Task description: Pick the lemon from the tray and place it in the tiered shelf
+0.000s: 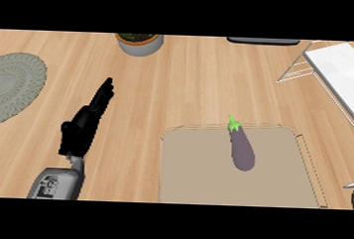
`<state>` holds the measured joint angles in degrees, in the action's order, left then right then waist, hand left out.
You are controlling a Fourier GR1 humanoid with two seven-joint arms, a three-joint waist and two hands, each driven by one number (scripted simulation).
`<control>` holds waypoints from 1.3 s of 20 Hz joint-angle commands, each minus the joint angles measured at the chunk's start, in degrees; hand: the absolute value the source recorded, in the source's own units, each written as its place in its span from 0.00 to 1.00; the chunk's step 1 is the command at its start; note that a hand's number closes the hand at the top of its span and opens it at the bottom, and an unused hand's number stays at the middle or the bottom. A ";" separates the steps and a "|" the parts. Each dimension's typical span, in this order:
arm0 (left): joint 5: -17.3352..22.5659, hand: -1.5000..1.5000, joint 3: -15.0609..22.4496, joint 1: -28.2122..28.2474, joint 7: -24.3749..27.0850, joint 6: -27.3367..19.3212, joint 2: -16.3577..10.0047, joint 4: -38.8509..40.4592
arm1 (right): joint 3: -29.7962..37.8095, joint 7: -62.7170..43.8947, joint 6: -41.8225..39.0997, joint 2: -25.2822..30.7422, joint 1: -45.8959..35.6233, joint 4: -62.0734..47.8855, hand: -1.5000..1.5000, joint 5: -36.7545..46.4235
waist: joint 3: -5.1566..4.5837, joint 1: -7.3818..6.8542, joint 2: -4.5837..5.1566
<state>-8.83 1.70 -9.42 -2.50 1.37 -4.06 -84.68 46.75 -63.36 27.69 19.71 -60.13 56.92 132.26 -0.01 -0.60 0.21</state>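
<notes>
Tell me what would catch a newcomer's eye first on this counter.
The purple eggplant with its green stem lies alone on the tan tray, lower centre-right. At the left, the black left hand lies above the wooden counter, fingers straight, holding nothing. A white tiered shelf stands at the right edge.

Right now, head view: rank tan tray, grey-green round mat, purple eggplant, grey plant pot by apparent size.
1. tan tray
2. grey-green round mat (cropped)
3. purple eggplant, grey plant pot: alike, pot cropped, unranked

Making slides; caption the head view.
Eggplant on the tray, tiered shelf at right, left hand open at left.
</notes>
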 commanded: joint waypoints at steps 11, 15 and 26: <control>-1.75 0.50 2.17 1.34 -0.60 -1.09 1.49 -2.02 | 0.84 -10.95 3.35 -8.65 3.23 15.08 0.00 1.57 | 0.04 -0.20 -0.20; -0.31 0.50 0.45 1.00 -1.23 -0.31 0.57 -1.90 | -0.06 -7.26 3.53 -10.91 3.18 19.43 0.00 -2.25 | 0.01 0.10 -0.28; -0.58 0.50 -0.82 -1.09 1.33 -0.67 0.36 2.33 | -3.85 -4.32 8.24 -9.07 -3.55 30.12 0.00 -2.55 | -0.03 0.37 -0.11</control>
<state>-9.66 2.05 -9.13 -1.78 0.66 -3.11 -84.14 44.56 -61.87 31.27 9.56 -60.90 83.53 129.67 -0.03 -0.39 0.02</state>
